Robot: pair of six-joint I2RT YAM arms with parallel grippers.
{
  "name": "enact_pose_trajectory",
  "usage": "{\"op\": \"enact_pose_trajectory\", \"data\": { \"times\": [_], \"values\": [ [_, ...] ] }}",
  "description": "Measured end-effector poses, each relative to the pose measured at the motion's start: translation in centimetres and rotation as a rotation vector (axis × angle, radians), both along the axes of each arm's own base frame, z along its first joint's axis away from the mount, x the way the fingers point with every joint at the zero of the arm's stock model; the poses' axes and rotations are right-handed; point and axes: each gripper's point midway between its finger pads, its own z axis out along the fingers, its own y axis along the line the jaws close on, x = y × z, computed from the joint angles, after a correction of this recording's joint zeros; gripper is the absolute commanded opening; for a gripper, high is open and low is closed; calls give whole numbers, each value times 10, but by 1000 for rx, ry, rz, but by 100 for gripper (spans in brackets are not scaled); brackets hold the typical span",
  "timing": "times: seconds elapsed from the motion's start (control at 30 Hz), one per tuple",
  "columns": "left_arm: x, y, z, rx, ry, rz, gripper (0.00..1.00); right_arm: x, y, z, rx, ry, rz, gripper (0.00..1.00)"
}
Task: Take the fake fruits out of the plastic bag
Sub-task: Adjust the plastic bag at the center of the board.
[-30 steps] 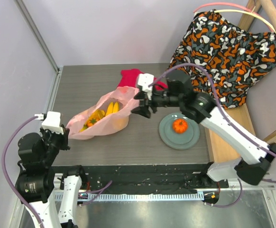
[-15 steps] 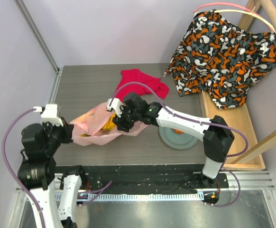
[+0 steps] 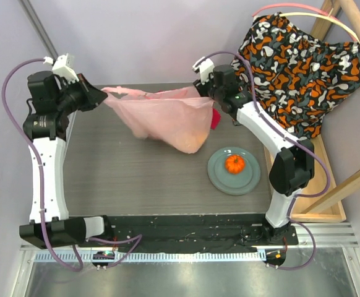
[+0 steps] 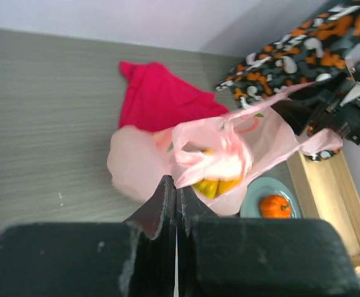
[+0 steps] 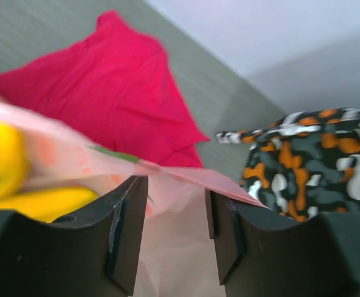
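The left gripper (image 3: 97, 98) is clamping fully shut on the left end of the plastic bag (image 3: 177, 120). The right gripper (image 3: 207, 93) is standing with its jaws partly apart; bag film is running across the gap, and the bag's right end is hanging from its fingers (image 5: 127, 229). Both arms are holding the bag stretched and sagging in the air above the table (image 3: 137, 179). Yellow fake fruits (image 4: 216, 185) are showing through the film inside the bag. One orange fruit (image 3: 234, 163) is sitting on the grey-green plate (image 3: 217, 175), to the right of the bag. A red cloth (image 4: 161, 102) is lying on the table behind the bag.
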Motion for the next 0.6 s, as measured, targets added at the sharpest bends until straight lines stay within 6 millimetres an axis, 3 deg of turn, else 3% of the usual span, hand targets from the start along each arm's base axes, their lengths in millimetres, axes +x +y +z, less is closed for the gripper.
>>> {"op": "enact_pose_trajectory", "data": {
  "times": [0.1, 0.17, 0.23, 0.27, 0.3, 0.33, 0.37, 0.4, 0.43, 0.5, 0.6],
  "values": [
    [-15, -10, 23, -4, -74, -51, 0, -5, -8, 27, 19, -46, -6, 50],
    [-33, -14, 28, 14, -114, -68, 0, -28, -6, 38, 37, -55, 25, 50],
    [-61, -18, 14, 29, -122, -87, 5, -73, -4, 32, 43, -37, 80, 52],
    [-75, -21, -1, 31, -106, -98, 12, -95, -2, 22, 34, -11, 109, 53],
    [-86, -23, -22, 27, -71, -109, 27, -123, 5, 9, 28, 10, 157, 55],
    [-97, -25, -37, 23, -47, -115, 33, -152, 11, -8, 11, 49, 210, 56],
    [-110, -29, -60, 10, -2, -122, 39, -180, 17, -29, -4, 97, 266, 59],
    [-119, -30, -79, 0, 42, -122, 54, -206, 24, -52, -23, 150, 325, 64],
    [-124, -30, -93, -5, 78, -123, 62, -229, 28, -75, -48, 211, 373, 66],
    [-132, -31, -122, -22, 168, -119, 77, -257, 22, -114, -96, 331, 407, 70],
    [-140, -30, -137, -5, 223, -131, 87, -268, 9, -135, -137, 419, 395, 70]
  ]
}}
